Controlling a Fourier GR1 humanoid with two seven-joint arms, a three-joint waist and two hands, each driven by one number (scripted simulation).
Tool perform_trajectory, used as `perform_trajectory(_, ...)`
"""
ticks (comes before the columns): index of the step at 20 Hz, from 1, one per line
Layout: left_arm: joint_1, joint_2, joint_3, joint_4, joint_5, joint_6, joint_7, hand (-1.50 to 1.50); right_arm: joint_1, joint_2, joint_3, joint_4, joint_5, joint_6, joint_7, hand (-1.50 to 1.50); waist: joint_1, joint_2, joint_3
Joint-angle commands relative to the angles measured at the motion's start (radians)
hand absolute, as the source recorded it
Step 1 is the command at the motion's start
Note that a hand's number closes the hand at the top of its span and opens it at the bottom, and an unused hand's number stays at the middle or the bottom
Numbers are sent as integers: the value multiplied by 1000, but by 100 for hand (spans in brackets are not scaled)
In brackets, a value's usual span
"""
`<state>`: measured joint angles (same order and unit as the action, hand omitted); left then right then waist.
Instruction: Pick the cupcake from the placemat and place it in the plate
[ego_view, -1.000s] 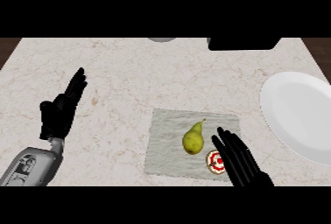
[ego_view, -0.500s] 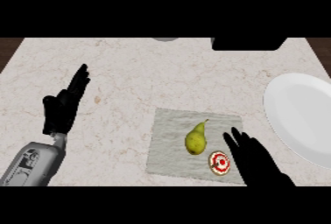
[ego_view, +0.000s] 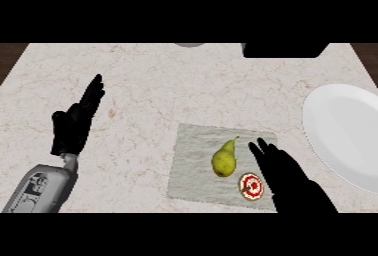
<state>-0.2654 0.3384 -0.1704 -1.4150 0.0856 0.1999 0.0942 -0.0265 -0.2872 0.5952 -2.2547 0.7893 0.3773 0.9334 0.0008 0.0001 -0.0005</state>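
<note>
The left hand (ego_view: 74, 125) rests open at the left, fingers straight. On the placemat (ego_view: 193, 150), a pear (ego_view: 224, 159) lies just beside the cupcake (ego_view: 252, 185), a small round with red-and-white top. The right hand (ego_view: 284, 175), fingers spread and holding nothing, hovers beside it and is going for the cupcake. The plate (ego_view: 339, 130) waits right.

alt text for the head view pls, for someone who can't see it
The robot's open right hand hovers beside a red-and-white cupcake and a pear on a grey placemat. A white plate lies at the counter's right edge, and the open left hand rests at left.
</note>
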Motion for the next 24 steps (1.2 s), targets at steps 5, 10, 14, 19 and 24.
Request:
perform_trajectory(5,27,-2,48,26,-1,-63,-35,0,-8,39,-15,152,9,61,6,-150,1,0,0)
perform_trajectory(10,-17,-69,51,46,-63,-32,-6,0,3,44,-57,220,29,64,-65,-150,-3,0,1)
perform_trajectory(14,30,-37,99,49,-53,-99,-72,0,-8,81,-58,327,58,29,-116,-150,-1,0,0)
perform_trajectory(19,7,-59,105,-4,-74,-107,10,0,72,44,-79,383,90,-32,-207,-150,-2,-1,1)
perform_trajectory(24,14,-88,127,-18,-109,-102,18,0,6,92,-84,462,137,-50,-270,150,0,0,1)
